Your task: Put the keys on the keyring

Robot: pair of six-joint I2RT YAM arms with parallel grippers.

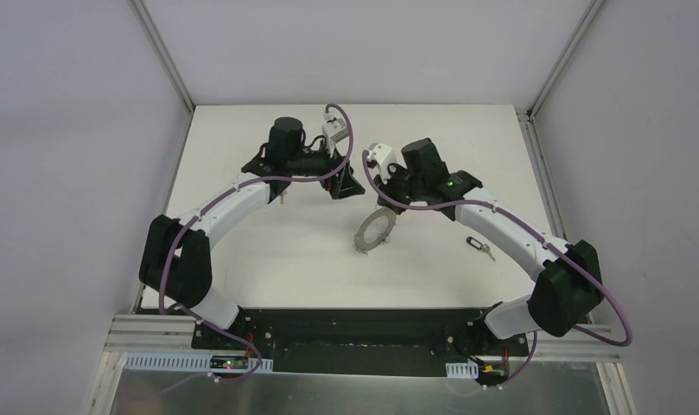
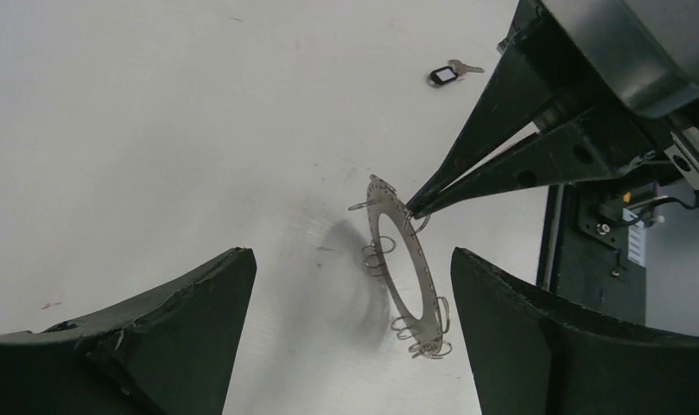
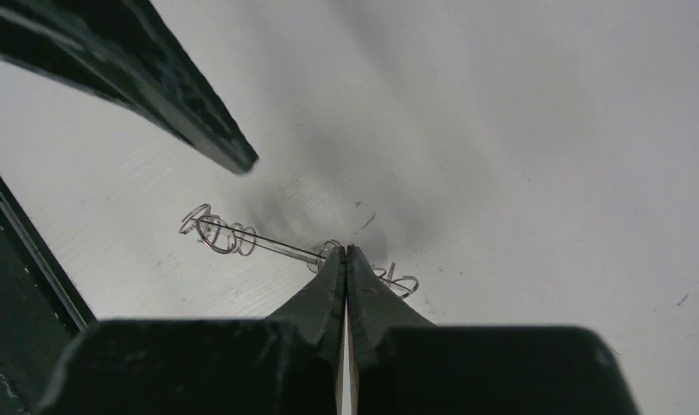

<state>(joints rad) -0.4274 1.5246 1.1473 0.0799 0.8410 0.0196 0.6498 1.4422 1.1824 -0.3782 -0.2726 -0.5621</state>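
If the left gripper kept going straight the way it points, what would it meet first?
Probably the keyring, held on edge by the shut right gripper; it lies between the left gripper's open fingers, though depth is unclear.

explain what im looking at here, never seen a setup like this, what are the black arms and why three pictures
These are two robot arms bolted at the near edge of a white table, each ending in a two-finger gripper. One picture looks down from above; the other two come from cameras on each wrist, so black fingers fill them. The right gripper is shut on the rim of a flat grey metal keyring with small wire loops round its edge, holding it tilted on edge. The left gripper hangs open facing it, holding nothing. A tiny black-headed key with a silver blade lies loose on the table. I see no second key.
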